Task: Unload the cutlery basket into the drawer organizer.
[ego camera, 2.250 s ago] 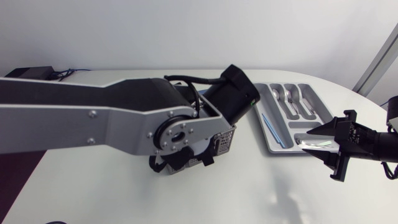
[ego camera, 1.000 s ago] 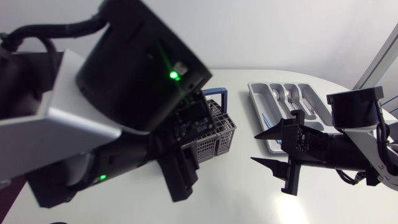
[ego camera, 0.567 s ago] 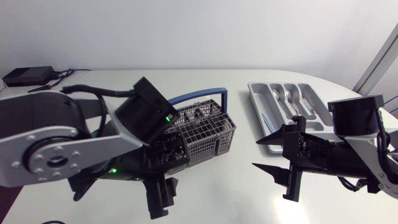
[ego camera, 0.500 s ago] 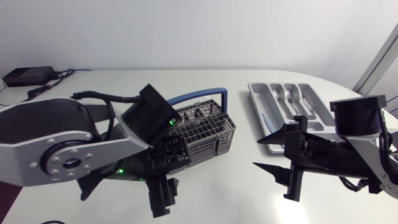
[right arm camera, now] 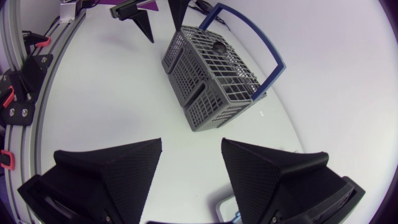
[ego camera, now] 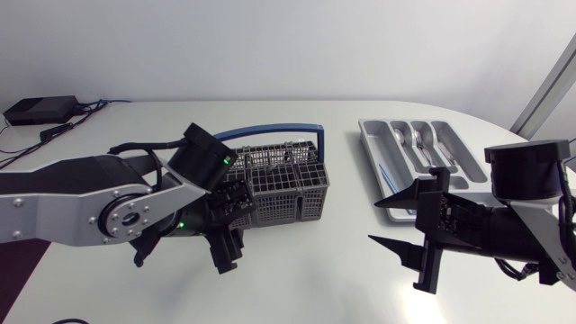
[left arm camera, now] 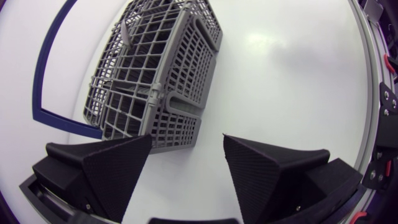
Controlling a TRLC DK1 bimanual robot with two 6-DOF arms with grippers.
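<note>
Left gripper (left arm camera: pixel 185 138), right gripper (right arm camera: pixel 191 142) spread wide — basket (ego camera: pixel 286 184) between them.

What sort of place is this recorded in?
Probably a robotics lab bench, not a kitchen: plain white table, left arm and right arm over it, cutlery basket and drawer organizer standing loose on it.

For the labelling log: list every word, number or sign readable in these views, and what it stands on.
No readable text in any view.
The cutlery basket, the drawer organizer, the left gripper and the right gripper show no print.
The only mark is a green indicator light on the left arm.
</note>
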